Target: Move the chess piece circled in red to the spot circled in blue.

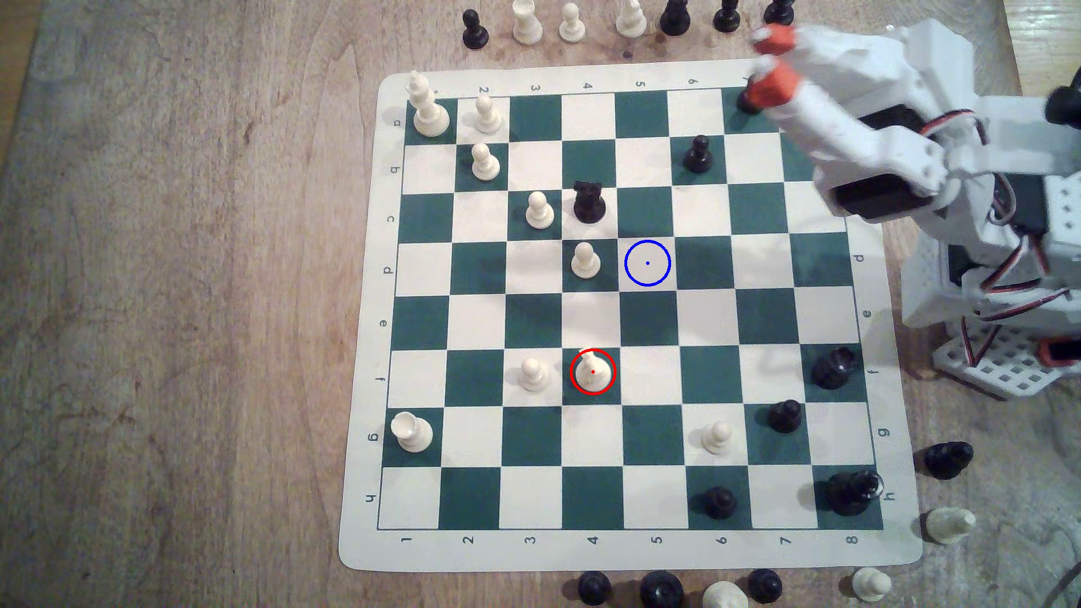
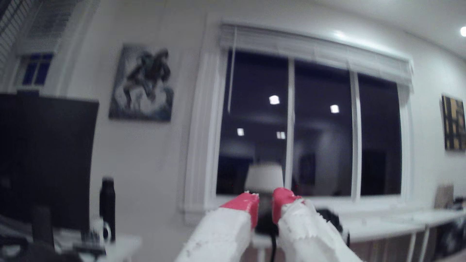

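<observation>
**Knight far from my raised gripper**

My gripper [image 1: 771, 64] hangs over the far corner of the chessboard [image 1: 629, 73] at the exterior view's upper right, by files 7 and 8 on row a. Its two orange-tipped fingers [image 1: 773, 86] are shut with nothing between them. In the wrist view the gripper [image 2: 265, 201] points out at a dark window [image 2: 320, 126], not down at the board.

The white knight [image 1: 592, 369] stands upright on dark green square f4, ringed in red, well apart from me: down the board and towards the exterior view's left. A white pawn [image 1: 533, 374] stands just beside it on f3.

The blue-ringed cream square [image 1: 647, 263] at d5 is bare, between me and the knight, with another white pawn [image 1: 585, 261] on d4 next to it and a black rook [image 1: 588, 202] on c4
</observation>
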`<state>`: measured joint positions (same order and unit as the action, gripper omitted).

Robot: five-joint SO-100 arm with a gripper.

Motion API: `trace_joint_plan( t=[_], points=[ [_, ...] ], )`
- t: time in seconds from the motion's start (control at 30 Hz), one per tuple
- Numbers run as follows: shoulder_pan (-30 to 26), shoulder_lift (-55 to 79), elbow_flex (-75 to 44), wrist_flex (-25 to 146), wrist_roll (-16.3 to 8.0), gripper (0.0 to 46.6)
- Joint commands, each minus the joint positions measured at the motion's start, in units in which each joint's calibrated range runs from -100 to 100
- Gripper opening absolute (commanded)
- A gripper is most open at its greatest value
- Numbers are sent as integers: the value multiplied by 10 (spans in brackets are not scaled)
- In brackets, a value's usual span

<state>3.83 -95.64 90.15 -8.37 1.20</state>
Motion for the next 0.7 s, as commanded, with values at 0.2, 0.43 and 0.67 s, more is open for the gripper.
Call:
trace_joint_plan(
  t=[0.2, 0.43, 0.67],
  points=[
    [-32, 118, -212, 386, -69, 2],
    [-93, 276, -367, 467, -119, 2],
    [-119, 473, -552, 597, -241, 2]
  ],
)
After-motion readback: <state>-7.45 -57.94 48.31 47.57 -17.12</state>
